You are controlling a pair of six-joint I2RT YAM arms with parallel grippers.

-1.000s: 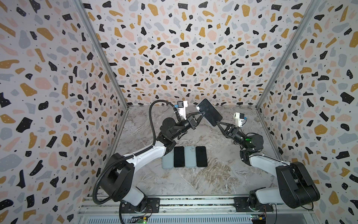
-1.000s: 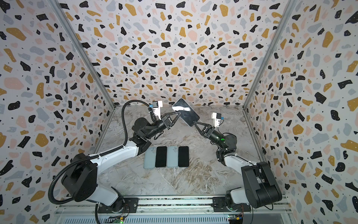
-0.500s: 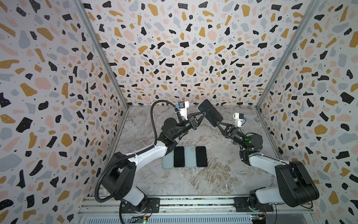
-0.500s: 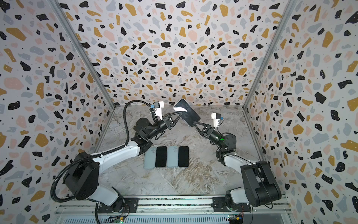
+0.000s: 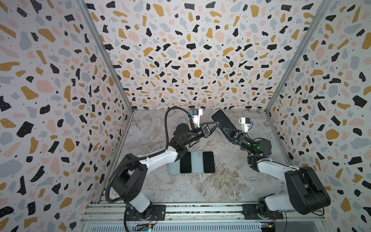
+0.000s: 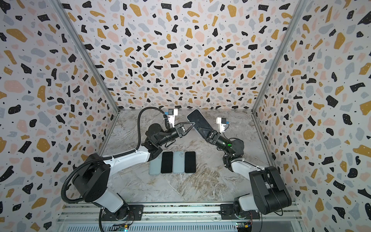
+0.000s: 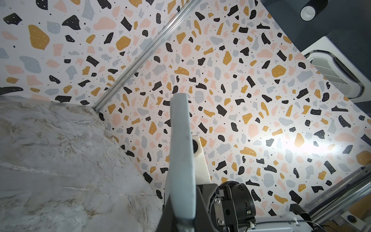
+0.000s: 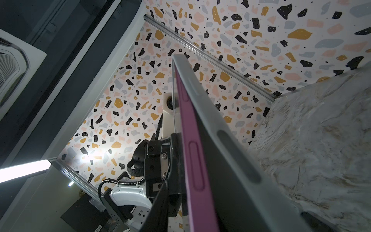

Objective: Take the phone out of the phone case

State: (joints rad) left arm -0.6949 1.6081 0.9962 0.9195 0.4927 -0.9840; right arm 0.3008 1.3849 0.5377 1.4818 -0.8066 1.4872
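Observation:
A phone (image 5: 220, 119) with a dark screen hangs tilted in the air near the back wall in both top views. In the right wrist view its magenta side (image 8: 192, 144) stands apart from the grey phone case (image 8: 230, 140), with a dark gap between them. My left gripper (image 5: 216, 124) is shut on the pale case edge (image 7: 180, 150) at the phone's left side. My right gripper (image 5: 226, 131) holds the phone's lower end, and the phone runs down between its jaws.
Several phones and pale cases lie side by side in a row on the marble table (image 5: 230, 180), among them a black phone (image 5: 208, 162) and a pale case (image 5: 197, 162). My left arm passes over the row's left end. Patterned walls enclose three sides.
The held phone and the left gripper have drifted slightly to the right and down. The left grip looks unchanged, but the right jaws are open wider.

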